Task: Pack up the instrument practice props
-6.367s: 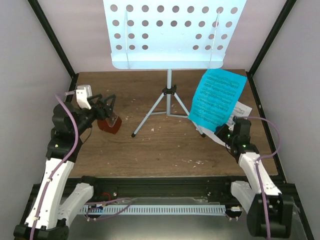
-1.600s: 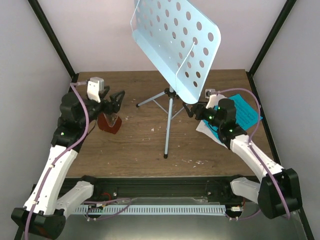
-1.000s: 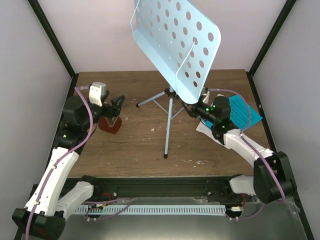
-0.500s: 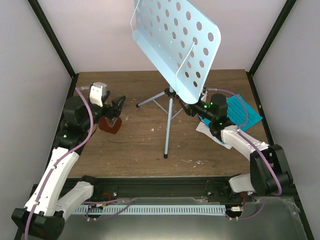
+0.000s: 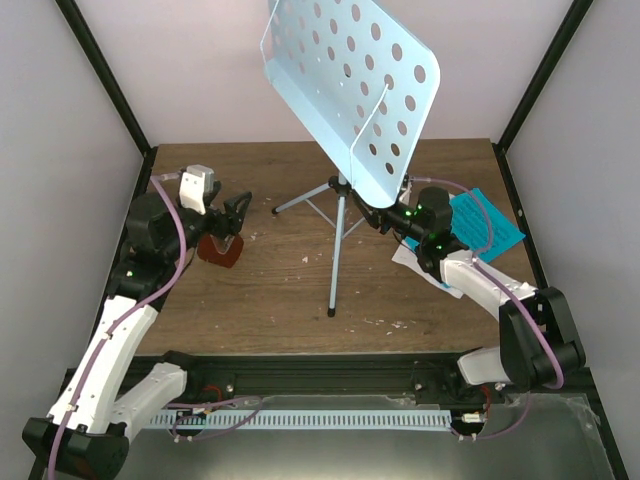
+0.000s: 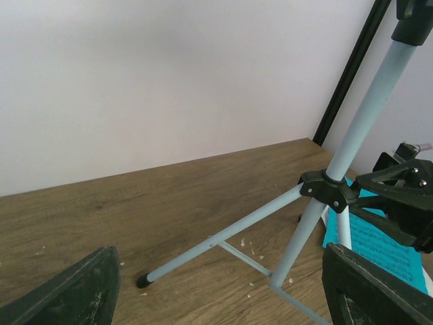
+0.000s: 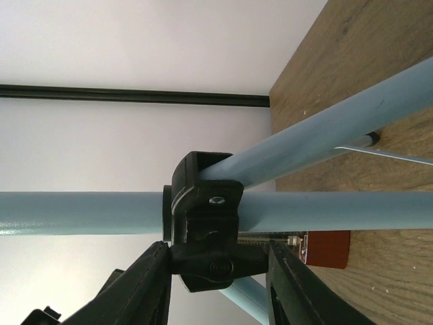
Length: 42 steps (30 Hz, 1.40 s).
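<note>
The pale blue perforated music stand (image 5: 350,90) stands tilted on its pale blue tripod (image 5: 337,250). My right gripper (image 5: 378,218) is at the tripod's hub. In the right wrist view it (image 7: 220,284) is shut on the black clamp knob (image 7: 216,261). The red-brown metronome (image 5: 220,250) stands at the left and shows behind the pole (image 7: 328,249). My left gripper (image 5: 236,212) is open and empty just above the metronome, facing the tripod legs (image 6: 223,233). The blue sheet-music page (image 5: 490,225) lies on a white page (image 5: 425,265) at the right.
Black frame posts (image 5: 100,75) and pale walls close the table on three sides. One tripod foot (image 5: 331,312) rests near the front middle and another (image 6: 141,280) points left. Small white crumbs dot the wooden table (image 5: 280,300).
The stand has turned and tilted, and the blue page now lies on the table. In the last second my right gripper moved left onto the tripod's clamp knob. The left gripper barely moved.
</note>
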{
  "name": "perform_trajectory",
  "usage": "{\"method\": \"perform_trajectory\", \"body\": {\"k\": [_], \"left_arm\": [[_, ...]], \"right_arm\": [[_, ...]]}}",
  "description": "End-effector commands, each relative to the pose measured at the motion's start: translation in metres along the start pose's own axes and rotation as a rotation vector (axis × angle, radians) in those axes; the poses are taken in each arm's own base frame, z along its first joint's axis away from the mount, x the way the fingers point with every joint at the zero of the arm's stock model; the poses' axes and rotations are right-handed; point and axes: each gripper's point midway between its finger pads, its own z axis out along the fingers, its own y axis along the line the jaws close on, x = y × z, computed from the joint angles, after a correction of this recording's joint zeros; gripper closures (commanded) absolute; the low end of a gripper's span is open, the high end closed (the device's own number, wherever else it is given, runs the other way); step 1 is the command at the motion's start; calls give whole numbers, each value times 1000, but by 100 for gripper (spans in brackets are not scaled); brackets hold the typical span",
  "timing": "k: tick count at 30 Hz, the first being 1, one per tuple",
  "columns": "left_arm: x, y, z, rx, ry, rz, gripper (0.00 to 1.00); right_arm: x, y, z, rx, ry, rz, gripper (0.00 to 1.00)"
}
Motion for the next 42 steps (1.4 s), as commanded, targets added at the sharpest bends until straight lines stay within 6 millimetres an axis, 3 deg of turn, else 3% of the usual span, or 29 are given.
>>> {"method": "perform_trajectory", "body": {"k": [1,17,28,31,33,34,36,42], "left_arm": [[-5,-5,-3,16,-25,18,18],[-4,-6,-2,20,-23,18,18],[-2,-6,0,24,-15,14,18],[-1,-5,1,24,-13,14,18],[-1,-6,1,25,-12,13,18],[-1,-5,1,24,-11,14,18],[-1,-6,1,25,-10,13,17],[0,-6,1,28,-9,11,18]], "right_arm": [[1,19,4,-45,-1,-30,69],[-1,-10,3,24,-121,-277,75],[-9,-5,2,21,-188,-514,74],[-7,8,0,-14,-183,-508,60],[-7,15,-2,-23,-183,-466,37],[-7,16,-3,-19,-187,-433,30],[-7,18,-7,-7,-191,-363,24],[-5,10,-6,69,-165,-107,19]]}}
